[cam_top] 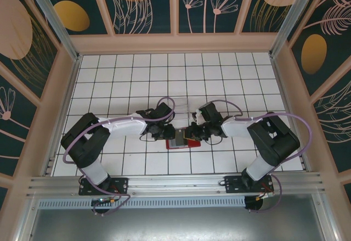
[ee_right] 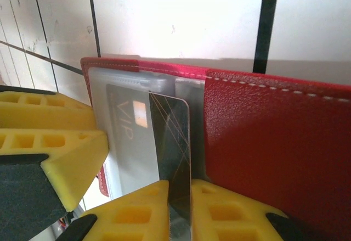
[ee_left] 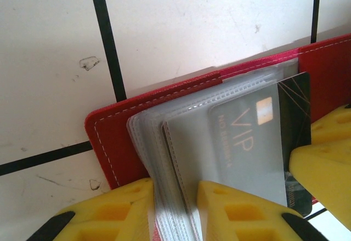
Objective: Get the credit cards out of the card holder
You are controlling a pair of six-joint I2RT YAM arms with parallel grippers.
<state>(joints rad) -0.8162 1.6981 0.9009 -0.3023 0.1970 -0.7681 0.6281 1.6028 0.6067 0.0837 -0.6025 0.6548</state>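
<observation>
The red card holder (cam_top: pixel 193 144) lies open on the white gridded table between both arms. My left gripper (ee_left: pixel 174 190) is shut on the stack of grey-clear plastic sleeves (ee_left: pixel 151 136) of the card holder (ee_left: pixel 109 136). A dark credit card (ee_right: pixel 171 134) marked VIP sticks partway out of the top sleeve. My right gripper (ee_right: pixel 180 190) is part open around that card's free edge, beside the red cover (ee_right: pixel 274 142). In the top view the left gripper (cam_top: pixel 169 134) and right gripper (cam_top: pixel 192 133) meet over the holder. The card (ee_left: pixel 295 112) also shows in the left wrist view.
A transparent plastic box (cam_top: pixel 181 106) stands just behind the holder, between the two wrists. Pink frame walls border the table (cam_top: pixel 137 76) on the left, right and far sides. White gridded surface stretches behind the box.
</observation>
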